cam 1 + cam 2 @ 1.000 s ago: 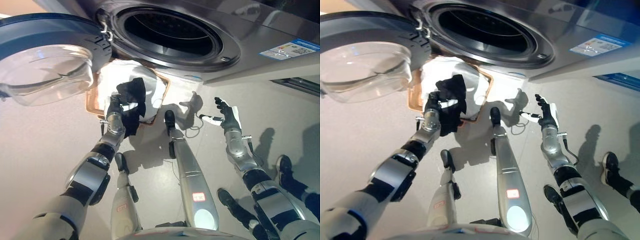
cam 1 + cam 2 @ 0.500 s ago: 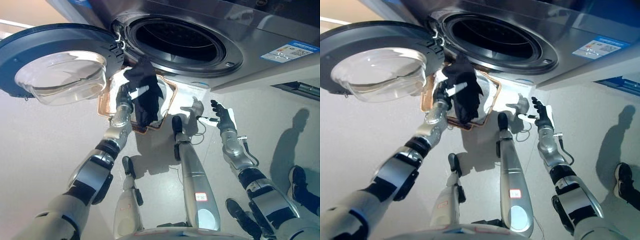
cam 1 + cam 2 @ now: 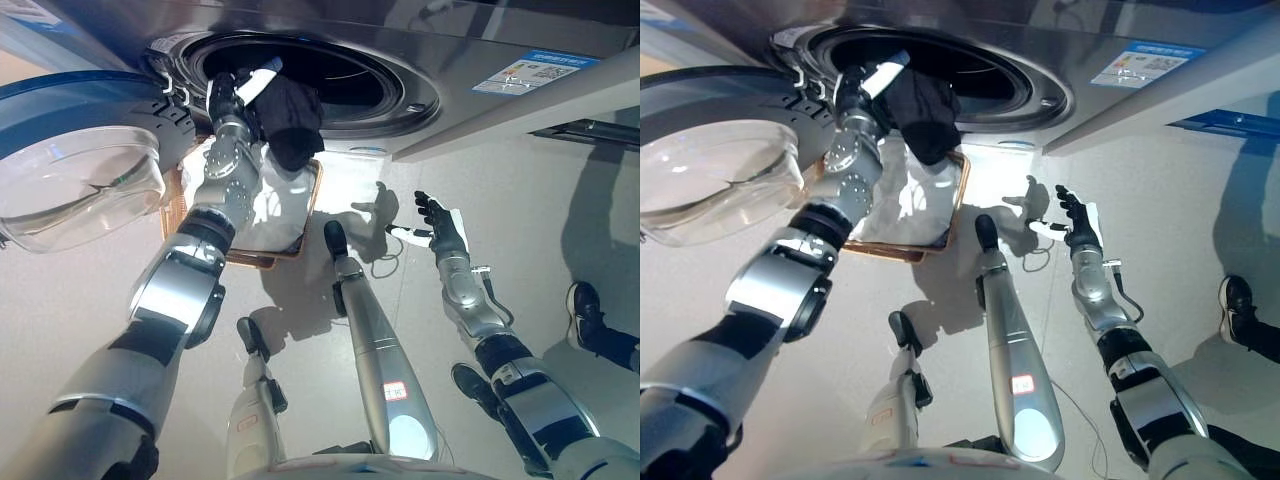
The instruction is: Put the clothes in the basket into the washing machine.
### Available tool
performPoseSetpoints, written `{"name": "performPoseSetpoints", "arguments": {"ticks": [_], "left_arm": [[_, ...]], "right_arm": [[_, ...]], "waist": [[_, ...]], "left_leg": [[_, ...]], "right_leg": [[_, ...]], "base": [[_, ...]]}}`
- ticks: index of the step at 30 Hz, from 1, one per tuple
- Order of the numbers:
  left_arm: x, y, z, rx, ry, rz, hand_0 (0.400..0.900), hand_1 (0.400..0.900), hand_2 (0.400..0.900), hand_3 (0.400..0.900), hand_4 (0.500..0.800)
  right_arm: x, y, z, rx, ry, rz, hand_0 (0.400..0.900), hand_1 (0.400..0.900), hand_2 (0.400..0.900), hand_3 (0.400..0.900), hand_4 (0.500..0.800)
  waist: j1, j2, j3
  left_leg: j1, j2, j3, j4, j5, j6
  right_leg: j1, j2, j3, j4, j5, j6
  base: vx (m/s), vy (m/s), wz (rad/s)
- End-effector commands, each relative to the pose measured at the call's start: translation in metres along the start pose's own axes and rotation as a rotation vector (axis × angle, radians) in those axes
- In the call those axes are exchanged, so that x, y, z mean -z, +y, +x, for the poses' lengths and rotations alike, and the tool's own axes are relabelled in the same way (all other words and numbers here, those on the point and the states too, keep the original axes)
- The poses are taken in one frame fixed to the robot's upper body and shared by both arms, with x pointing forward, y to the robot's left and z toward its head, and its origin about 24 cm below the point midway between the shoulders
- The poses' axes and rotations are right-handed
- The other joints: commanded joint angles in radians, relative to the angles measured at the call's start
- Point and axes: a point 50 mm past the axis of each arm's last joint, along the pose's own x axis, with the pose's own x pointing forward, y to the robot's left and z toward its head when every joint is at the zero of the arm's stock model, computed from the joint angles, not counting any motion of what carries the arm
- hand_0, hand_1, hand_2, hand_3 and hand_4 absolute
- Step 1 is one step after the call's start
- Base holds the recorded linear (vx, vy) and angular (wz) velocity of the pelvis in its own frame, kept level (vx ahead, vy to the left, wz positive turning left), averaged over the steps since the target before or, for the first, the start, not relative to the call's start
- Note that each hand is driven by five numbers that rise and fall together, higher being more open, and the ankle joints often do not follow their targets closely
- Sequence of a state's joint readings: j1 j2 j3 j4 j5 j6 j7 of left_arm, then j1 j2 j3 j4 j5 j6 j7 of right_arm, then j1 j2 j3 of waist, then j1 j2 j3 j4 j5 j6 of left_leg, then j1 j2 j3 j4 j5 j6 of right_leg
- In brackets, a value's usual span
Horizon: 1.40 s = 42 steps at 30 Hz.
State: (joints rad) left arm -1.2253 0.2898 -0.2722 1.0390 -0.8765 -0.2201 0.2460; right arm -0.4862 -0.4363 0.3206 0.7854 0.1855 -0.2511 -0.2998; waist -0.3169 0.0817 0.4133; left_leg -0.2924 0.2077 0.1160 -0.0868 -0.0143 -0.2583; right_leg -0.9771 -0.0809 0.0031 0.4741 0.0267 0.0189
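Observation:
My left hand point(image 3: 232, 95) is raised to the washing machine's round opening point(image 3: 345, 70) and is shut on a black garment point(image 3: 290, 118), which hangs over the lower rim of the opening. Below it on the floor stands the orange-brown basket point(image 3: 308, 205) with white clothes point(image 3: 262, 205) inside. It also shows in the right eye view point(image 3: 958, 200). My right hand point(image 3: 438, 222) is open and empty, held out over the floor to the right of the basket.
The washing machine's door point(image 3: 75, 170) with its clear glass bowl stands swung open at the left. A person's dark shoe point(image 3: 582, 315) shows at the right edge of the floor. Bare floor lies between the basket and my right hand.
My left hand has lifted the black garment from just above the basket up to the drum opening. The camera view has shifted. My right hand stays held out and open.

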Motion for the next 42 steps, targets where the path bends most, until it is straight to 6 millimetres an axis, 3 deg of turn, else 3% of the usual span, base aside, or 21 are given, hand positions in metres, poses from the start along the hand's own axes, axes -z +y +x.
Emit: {"name": "performPoseSetpoints", "arguments": {"ticks": [1,7,10,14,15,16,17,26,33,42], "left_arm": [[-0.028,-0.014,0.008,0.013,-0.107,-0.104,0.400,0.400,0.400,0.400,0.500],[-0.092,-0.043,0.015,0.071,-0.255,-0.199,0.400,0.400,0.400,0.400,0.500],[-0.099,-0.050,0.013,0.089,-0.277,-0.297,0.400,0.400,0.400,0.400,0.500],[-0.086,-0.054,0.011,0.093,-0.244,-0.315,0.400,0.400,0.400,0.400,0.500],[-0.076,-0.051,0.011,0.079,-0.221,-0.281,0.467,0.467,0.467,0.467,0.540],[-0.073,-0.049,0.011,0.071,-0.212,-0.254,0.565,0.565,0.565,0.565,0.599],[-0.070,-0.047,0.012,0.062,-0.201,-0.212,0.900,0.900,0.900,0.900,0.800],[-0.054,-0.048,0.010,0.050,-0.170,-0.106,0.900,0.900,0.900,0.900,0.800],[-0.025,-0.027,0.008,-0.016,-0.088,-0.005,0.900,0.900,0.900,0.900,0.800],[0.053,-0.016,-0.027,0.088,0.027,0.214,0.900,0.900,0.900,0.900,0.800]], "right_arm": [[0.029,-0.004,-0.024,0.006,0.048,-0.014,0.900,0.900,0.900,0.900,0.800],[0.031,-0.017,-0.030,0.044,0.034,0.008,0.900,0.900,0.900,0.900,0.800],[0.033,-0.019,-0.034,0.055,0.040,0.010,0.900,0.900,0.900,0.900,0.800],[0.036,-0.017,-0.037,0.054,0.050,0.005,0.900,0.900,0.900,0.900,0.800],[0.037,-0.017,-0.039,0.051,0.048,-0.001,0.900,0.900,0.900,0.900,0.800],[0.038,-0.017,-0.040,0.050,0.051,-0.001,0.900,0.900,0.900,0.900,0.800],[0.040,-0.017,-0.041,0.046,0.054,-0.002,0.900,0.900,0.900,0.900,0.800],[0.046,-0.019,-0.045,0.060,0.073,0.006,0.900,0.900,0.900,0.900,0.800],[0.044,-0.012,-0.042,0.040,0.072,0.009,0.900,0.900,0.900,0.900,0.800],[0.044,-0.016,-0.034,0.047,0.094,-0.023,0.900,0.900,0.900,0.900,0.800]], "waist": [[-0.044,0.073,-0.122],[-0.058,0.084,-0.146],[-0.059,0.086,-0.149],[-0.059,0.085,-0.150],[-0.059,0.084,-0.151],[-0.056,0.085,-0.153],[-0.054,0.085,-0.155],[-0.045,0.085,-0.155],[-0.032,0.077,-0.152],[0.026,0.065,-0.140]], "left_leg": [[0.124,0.057,-0.051,0.000,0.031,0.009],[0.078,0.062,-0.065,0.000,0.054,-0.004],[0.055,0.060,-0.071,0.000,0.051,-0.004],[0.047,0.061,-0.069,0.000,0.045,-0.004],[0.046,0.058,-0.066,0.000,0.039,-0.004],[0.045,0.057,-0.065,0.000,0.037,-0.004],[0.043,0.057,-0.065,0.000,0.035,-0.004],[0.043,0.052,-0.071,0.000,0.025,-0.003],[0.060,0.051,-0.080,0.000,0.010,0.003],[0.126,0.039,-0.111,0.000,0.000,0.034]], "right_leg": [[-0.030,-0.069,0.063,-0.034,0.063,0.208],[-0.062,-0.076,0.057,-0.021,0.057,0.207],[-0.075,-0.081,0.052,-0.018,0.054,0.206],[-0.088,-0.081,0.053,-0.009,0.057,0.205],[-0.096,-0.077,0.058,-0.005,0.060,0.206],[-0.100,-0.077,0.060,-0.003,0.061,0.206],[-0.103,-0.079,0.062,-0.001,0.063,0.206],[-0.098,-0.096,0.057,0.013,0.064,0.207],[-0.074,-0.109,0.054,0.018,0.062,0.208],[0.036,-0.147,0.033,0.011,0.065,0.209]], "base": [[0.04,-0.043,0.04],[0.04,-0.037,0.09],[0.02,-0.032,0.08],[0.01,-0.012,0.02],[0.00,0.003,-0.05],[0.00,0.000,0.00],[0.00,0.000,0.00],[-0.01,0.005,0.09],[-0.01,0.019,0.08],[-0.01,0.052,0.17]]}}
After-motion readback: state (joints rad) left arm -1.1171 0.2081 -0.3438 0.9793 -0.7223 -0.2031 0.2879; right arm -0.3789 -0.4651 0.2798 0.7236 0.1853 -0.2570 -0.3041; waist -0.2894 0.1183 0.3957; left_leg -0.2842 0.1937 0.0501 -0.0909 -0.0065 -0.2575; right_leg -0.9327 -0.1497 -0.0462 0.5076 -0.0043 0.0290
